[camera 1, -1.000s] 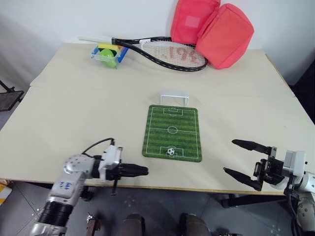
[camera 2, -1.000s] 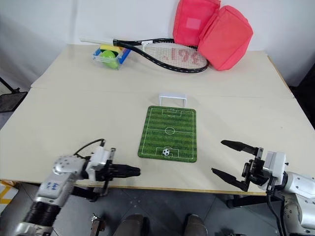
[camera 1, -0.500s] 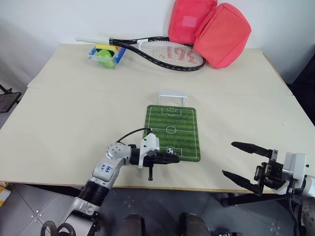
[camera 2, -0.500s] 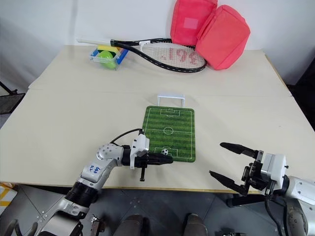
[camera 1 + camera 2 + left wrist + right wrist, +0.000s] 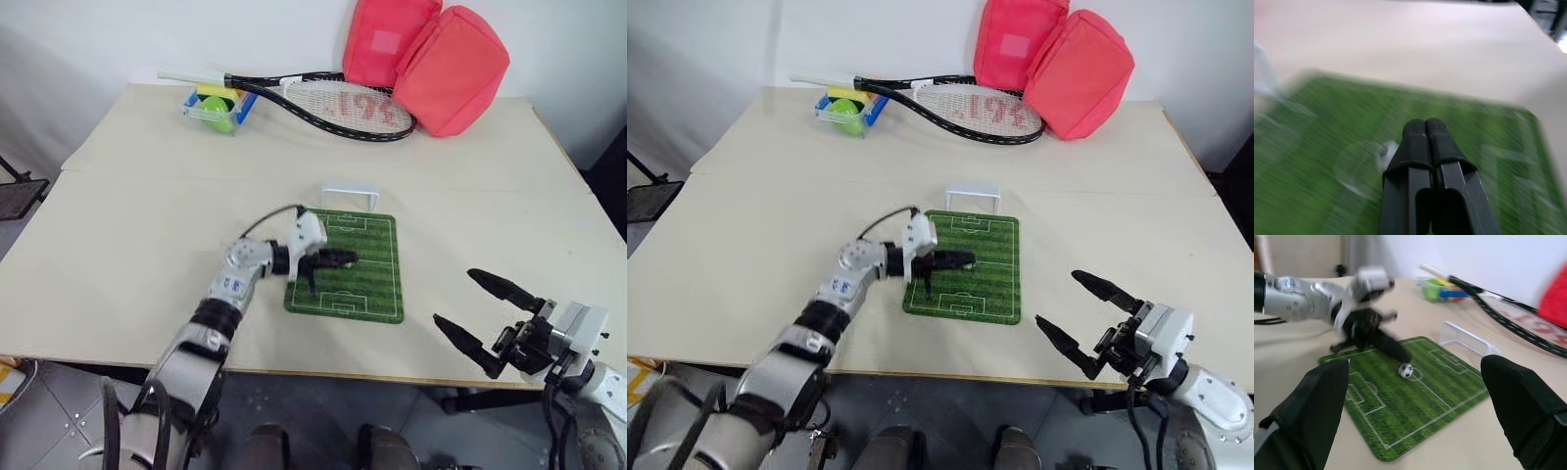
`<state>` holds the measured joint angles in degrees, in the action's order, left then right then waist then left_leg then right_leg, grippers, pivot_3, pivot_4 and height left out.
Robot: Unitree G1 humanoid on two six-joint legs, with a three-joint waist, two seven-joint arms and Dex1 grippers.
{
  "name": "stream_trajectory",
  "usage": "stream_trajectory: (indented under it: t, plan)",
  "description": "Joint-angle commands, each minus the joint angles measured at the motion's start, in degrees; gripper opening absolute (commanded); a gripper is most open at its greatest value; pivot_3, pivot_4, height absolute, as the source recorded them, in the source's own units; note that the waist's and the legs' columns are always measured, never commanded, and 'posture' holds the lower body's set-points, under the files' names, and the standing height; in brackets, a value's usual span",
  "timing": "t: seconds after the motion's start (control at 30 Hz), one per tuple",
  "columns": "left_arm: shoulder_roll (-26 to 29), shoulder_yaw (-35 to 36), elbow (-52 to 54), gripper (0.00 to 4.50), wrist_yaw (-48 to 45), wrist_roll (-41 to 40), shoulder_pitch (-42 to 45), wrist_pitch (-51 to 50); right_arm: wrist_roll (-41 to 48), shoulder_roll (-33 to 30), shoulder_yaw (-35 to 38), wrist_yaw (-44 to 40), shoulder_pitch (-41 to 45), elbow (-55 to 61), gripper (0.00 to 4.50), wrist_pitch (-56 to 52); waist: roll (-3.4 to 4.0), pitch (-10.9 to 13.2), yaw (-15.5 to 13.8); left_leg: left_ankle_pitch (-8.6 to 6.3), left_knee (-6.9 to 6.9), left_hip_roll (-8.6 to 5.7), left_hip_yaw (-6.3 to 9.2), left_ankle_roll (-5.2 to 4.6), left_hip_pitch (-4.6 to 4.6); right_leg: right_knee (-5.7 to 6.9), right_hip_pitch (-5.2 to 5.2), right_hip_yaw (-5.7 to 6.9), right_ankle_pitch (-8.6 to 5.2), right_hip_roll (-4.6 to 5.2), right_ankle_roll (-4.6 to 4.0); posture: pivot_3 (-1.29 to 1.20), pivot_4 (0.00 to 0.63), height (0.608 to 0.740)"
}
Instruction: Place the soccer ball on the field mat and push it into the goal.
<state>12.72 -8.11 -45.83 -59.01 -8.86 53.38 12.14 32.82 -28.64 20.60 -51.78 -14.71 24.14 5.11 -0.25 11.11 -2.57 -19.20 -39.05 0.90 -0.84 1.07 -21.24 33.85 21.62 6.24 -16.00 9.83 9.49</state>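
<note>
The table (image 5: 147, 225) is carrying the mat (image 5: 372, 294), lying flat near the front edge; it looks thin and limp, best left where it is. The goal (image 5: 350, 192) is standing just beyond the mat's far end, a light frame a hard knock would likely shift. The right gripper (image 5: 480, 313) is hanging off to the side, fingers spread wide and holding nothing. The left gripper (image 5: 345, 258) is reaching across the mat with fingers pressed together, empty. The ball (image 5: 1405, 370) is sitting by the centre circle at those fingertips; tiny, light and smooth, it will probably roll freely, so a gentle nudge from behind, not a pinch, is looking wisest.
</note>
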Motion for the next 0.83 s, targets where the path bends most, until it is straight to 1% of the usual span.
stream_trajectory:
  t: [0.03,0.17,0.3,0.4,0.47,0.6,0.73,0.83]
  plan:
    - [3.52,2.86,0.96,0.01,-4.75,-2.10,-1.96,3.61,-0.92,1.91,2.10,4.42,1.20,0.31,4.50,2.30,0.02,-0.01,0.78,0.00,0.03,0.00,-0.02,0.00,0.01,-0.01,0.00,-0.01,0.00,0.00,0.00,0.00,0.150,0.740]
    - [10.35,6.78,7.28,0.01,-10.83,-6.13,-6.78,2.98,-1.68,2.89,3.21,6.11,2.92,-2.71,4.50,4.57,0.04,-0.01,1.96,0.00,0.15,0.03,-0.05,0.00,0.05,0.01,0.08,-0.06,0.00,-0.03,0.00,0.00,0.150,0.740]
    - [19.91,11.80,16.25,0.01,-13.46,-9.81,-15.43,-1.80,-1.18,2.15,3.89,5.33,4.23,-7.39,4.50,5.92,0.03,-0.01,1.99,0.00,0.08,0.04,-0.03,0.00,0.03,0.04,0.07,-0.09,0.00,-0.02,0.00,0.00,0.150,0.740]
    - [25.52,15.10,21.58,0.01,-13.11,-11.05,-22.88,-5.28,-0.74,1.56,4.32,4.69,5.40,-10.28,4.50,6.40,0.06,0.01,2.11,-0.02,0.09,0.04,-0.03,0.01,0.08,0.06,0.06,-0.12,0.00,-0.02,0.00,0.00,0.150,0.740]
    - [28.25,17.11,25.59,0.01,-10.97,-11.66,-28.31,-10.20,-0.16,1.02,4.80,3.27,6.01,-12.54,4.50,7.03,0.12,0.04,2.03,-0.02,0.09,0.05,-0.01,0.00,0.08,0.07,0.06,-0.13,0.00,-0.02,0.00,0.00,0.150,0.740]
    - [29.65,26.39,33.26,0.01,-2.96,-12.80,-40.70,-11.35,-0.31,-0.36,5.72,0.61,8.66,-18.92,4.50,9.01,0.14,0.06,1.97,-0.06,0.08,0.09,-0.02,0.01,0.08,0.07,0.06,-0.15,0.00,-0.02,0.00,0.00,0.150,0.740]
    - [28.46,31.45,38.49,0.01,2.68,-15.07,-45.87,-13.98,-0.35,-1.30,5.37,-2.09,11.04,-23.06,4.50,10.53,0.16,0.07,1.44,-0.08,0.07,0.12,0.00,0.03,0.11,0.09,0.06,-0.13,-0.01,-0.04,-0.01,0.00,0.150,0.740]
    - [27.33,33.37,43.22,0.01,5.63,-16.72,-49.11,-16.40,0.03,-1.73,5.08,-4.65,12.51,-25.46,4.50,11.05,0.17,0.07,1.38,-0.08,0.06,0.11,-0.04,0.03,0.12,0.10,0.05,-0.18,-0.01,-0.03,-0.01,0.00,0.150,0.740]
